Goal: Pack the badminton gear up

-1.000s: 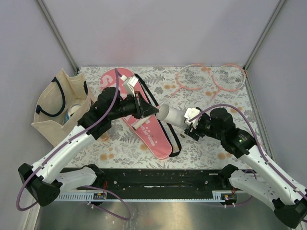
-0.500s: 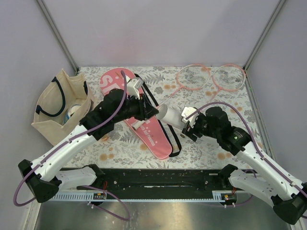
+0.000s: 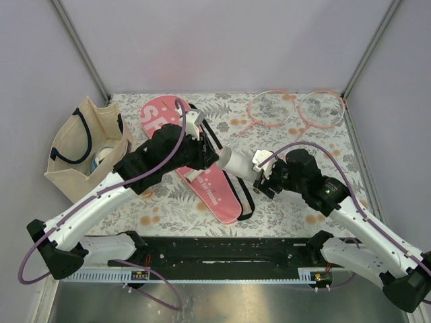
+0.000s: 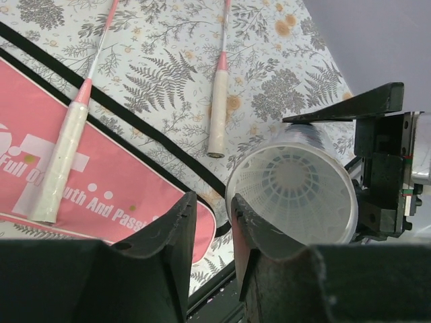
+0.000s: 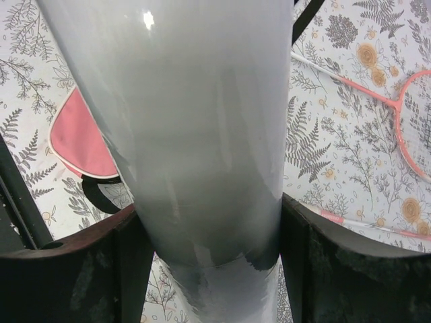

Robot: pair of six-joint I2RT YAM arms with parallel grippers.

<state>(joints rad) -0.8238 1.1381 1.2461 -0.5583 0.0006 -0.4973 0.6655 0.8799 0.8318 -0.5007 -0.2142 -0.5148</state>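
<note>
Shuttlecock already in the tube. Right claw [image 3: 261, 176] clenched on the white tube [image 3: 234, 161], held above the middle of the counter [image 3: 236, 111]. Left claw [image 3: 214, 156] at the tube's open end, grip can't tell. Rackets [image 3: 273, 109] loose at 1 o'clock. Pink cover [image 3: 217, 192] lies flat from centre toward 11 o'clock.

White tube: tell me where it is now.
Top view: the white tube is mid-table, held by the right gripper, open end at the left gripper, by the pink cover.
</note>
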